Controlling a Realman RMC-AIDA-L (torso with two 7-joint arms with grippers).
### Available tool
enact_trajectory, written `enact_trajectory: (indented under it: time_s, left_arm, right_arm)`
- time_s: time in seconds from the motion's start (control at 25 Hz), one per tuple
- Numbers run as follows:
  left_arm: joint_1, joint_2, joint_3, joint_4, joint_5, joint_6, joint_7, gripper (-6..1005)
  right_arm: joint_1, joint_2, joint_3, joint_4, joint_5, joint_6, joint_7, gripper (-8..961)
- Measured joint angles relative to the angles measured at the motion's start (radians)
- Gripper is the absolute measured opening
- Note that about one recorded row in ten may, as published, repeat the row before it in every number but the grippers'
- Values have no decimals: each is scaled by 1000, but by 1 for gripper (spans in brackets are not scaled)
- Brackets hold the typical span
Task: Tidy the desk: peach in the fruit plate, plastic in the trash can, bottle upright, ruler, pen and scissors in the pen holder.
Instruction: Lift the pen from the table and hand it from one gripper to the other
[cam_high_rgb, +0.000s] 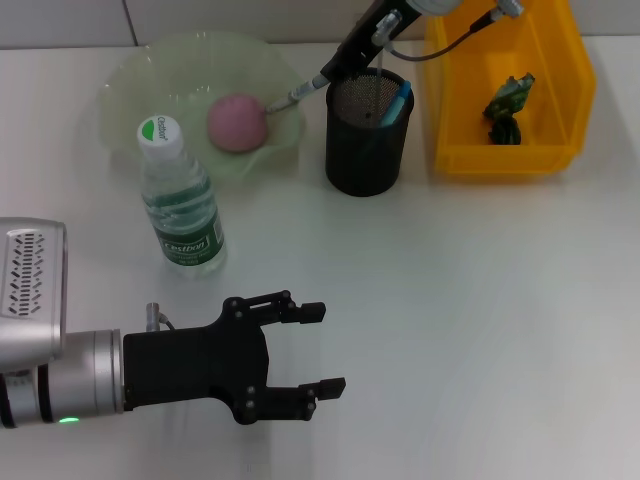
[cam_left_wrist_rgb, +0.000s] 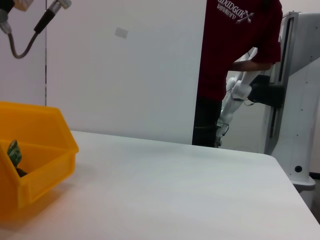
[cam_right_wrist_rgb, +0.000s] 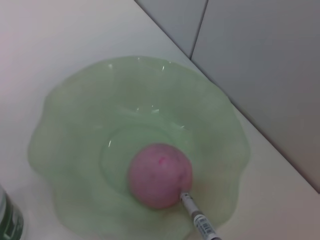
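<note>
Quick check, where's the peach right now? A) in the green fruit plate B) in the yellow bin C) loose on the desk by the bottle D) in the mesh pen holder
A: the pink peach sits inside the translucent green fruit plate, clearly seen resting near its centre in the right wrist view; the yellow bin holds only a crumpled green piece, and the peach is apart from the upright bottle and the pen holder.

Overhead head view, 2 wrist close-ups
</note>
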Motion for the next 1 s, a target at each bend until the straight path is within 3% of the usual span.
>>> enact_trajectory:
  time_s: [0.68, 0.88, 1.0]
  left_arm:
    - [0, 0, 0, 0, 0, -1, 1, 798]
    - [1, 0, 0, 0, -1, -1, 1, 798]
    - [1, 0, 0, 0, -3, -1, 1, 797]
  right_arm:
    - [-1, 6, -1, 11, 1, 14, -3, 302]
    - [2, 5, -1, 27, 1, 14, -3, 204]
    - [2, 5, -1, 28, 1, 14, -2, 198]
